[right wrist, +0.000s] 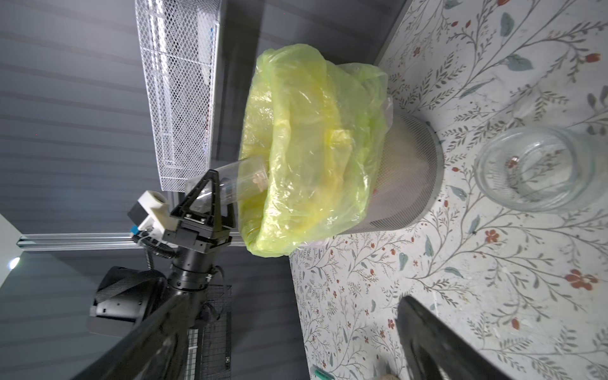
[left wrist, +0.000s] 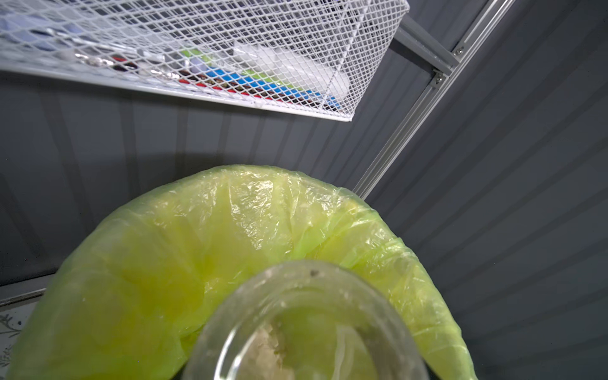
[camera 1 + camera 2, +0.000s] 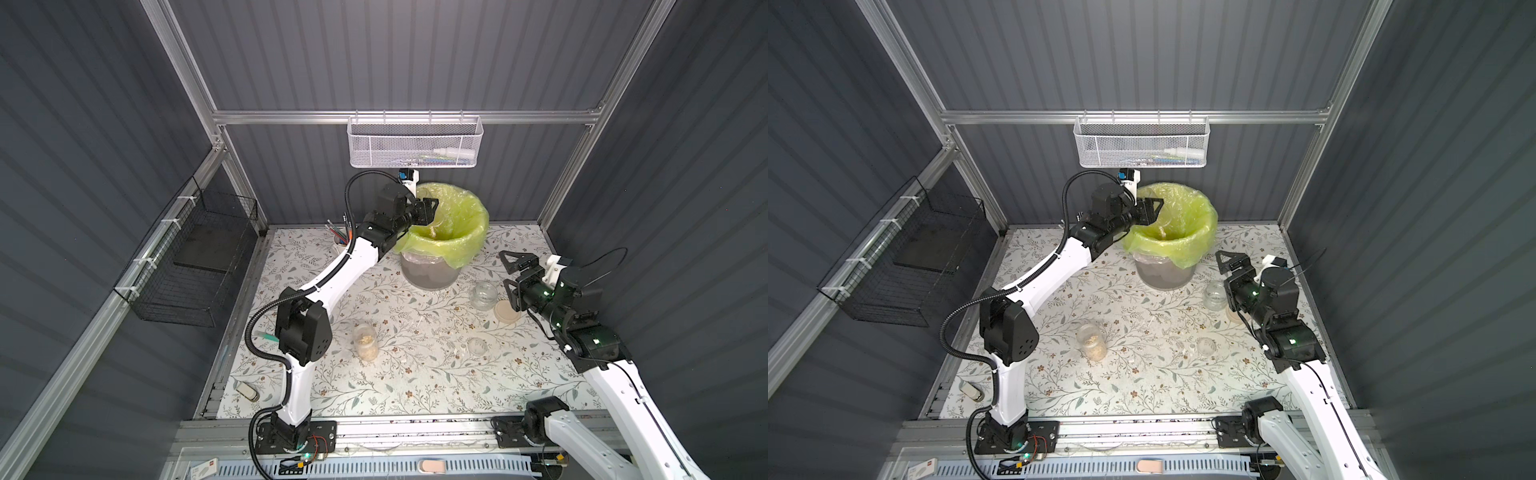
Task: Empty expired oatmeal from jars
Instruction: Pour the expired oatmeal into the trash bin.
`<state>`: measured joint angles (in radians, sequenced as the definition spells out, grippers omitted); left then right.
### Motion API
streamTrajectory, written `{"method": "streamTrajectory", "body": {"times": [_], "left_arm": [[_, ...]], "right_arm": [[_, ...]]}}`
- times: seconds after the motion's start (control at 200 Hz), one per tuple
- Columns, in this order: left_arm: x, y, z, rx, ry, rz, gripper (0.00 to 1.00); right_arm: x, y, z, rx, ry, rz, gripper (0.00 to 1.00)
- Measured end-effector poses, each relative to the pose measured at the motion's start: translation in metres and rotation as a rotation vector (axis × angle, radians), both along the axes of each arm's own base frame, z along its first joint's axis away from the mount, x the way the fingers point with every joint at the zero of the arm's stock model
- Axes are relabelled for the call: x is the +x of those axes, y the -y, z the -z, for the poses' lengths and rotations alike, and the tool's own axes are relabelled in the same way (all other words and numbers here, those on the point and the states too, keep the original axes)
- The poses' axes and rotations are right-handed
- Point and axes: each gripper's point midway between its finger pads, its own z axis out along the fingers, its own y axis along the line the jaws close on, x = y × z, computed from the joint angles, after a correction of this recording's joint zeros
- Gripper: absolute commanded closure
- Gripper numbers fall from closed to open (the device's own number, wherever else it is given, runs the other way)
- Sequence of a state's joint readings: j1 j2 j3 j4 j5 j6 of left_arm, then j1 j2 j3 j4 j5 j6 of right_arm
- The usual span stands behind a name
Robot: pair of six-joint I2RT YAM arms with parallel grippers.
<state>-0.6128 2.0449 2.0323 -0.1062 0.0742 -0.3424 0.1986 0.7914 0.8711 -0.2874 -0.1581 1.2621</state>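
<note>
Left gripper (image 1: 215,187): clamped shut on a narrow clear jar (image 1: 237,177), arm stretched to the far side of the table (image 3: 415,374). Held jar tipped steeply upside down, mouth over the open yellow-green bag (image 3: 469,232) lining the grey bin (image 3: 426,274). Small clump of oatmeal (image 1: 260,180) near the mouth of the held jar; same pale flakes visible through the glass from the left wrist view (image 2: 266,348). Right gripper (image 3: 510,277): jaws spread wide, nothing between them, low over the right side of the table. Just beside it, squat jar (image 3: 484,296), upright, uncovered, clear glass with no flakes visible inside in the right wrist view (image 1: 536,167). Beige lid (image 3: 508,312) flat on the table, just beside the squat jar and partly under the right gripper's lower finger. Standing jar (image 3: 365,343) upright near the left arm's elbow in both top views, uncovered, oatmeal inside, well apart from the bin. Small clear round piece (image 3: 476,346) on the table in front of the squat jar; lid or jar, cannot tell. White mesh basket (image 3: 411,141) on the back rail above the bin.
</note>
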Motion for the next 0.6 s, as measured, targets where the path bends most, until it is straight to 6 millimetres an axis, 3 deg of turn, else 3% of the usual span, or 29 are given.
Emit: {"method": "streamTrajectory", "body": {"times": [0.15,0.38,0.56,0.595], "left_arm": [[0.000,0.008,-0.008,0.092,0.055,0.037,0.73],[-0.013,0.018,0.016,0.308,0.091,0.089,0.72],[-0.022,0.029,0.019,0.367,0.134,0.114,0.69],[-0.025,0.032,0.020,0.379,0.139,0.133,0.75]], "right_arm": [[-0.002,0.000,0.009,-0.042,-0.021,-0.014,0.01],[-0.005,0.001,0.019,-0.099,-0.036,-0.034,0.01],[-0.005,-0.003,0.029,-0.112,-0.054,-0.059,0.01],[-0.005,-0.004,0.030,-0.113,-0.057,-0.065,0.01]]}}
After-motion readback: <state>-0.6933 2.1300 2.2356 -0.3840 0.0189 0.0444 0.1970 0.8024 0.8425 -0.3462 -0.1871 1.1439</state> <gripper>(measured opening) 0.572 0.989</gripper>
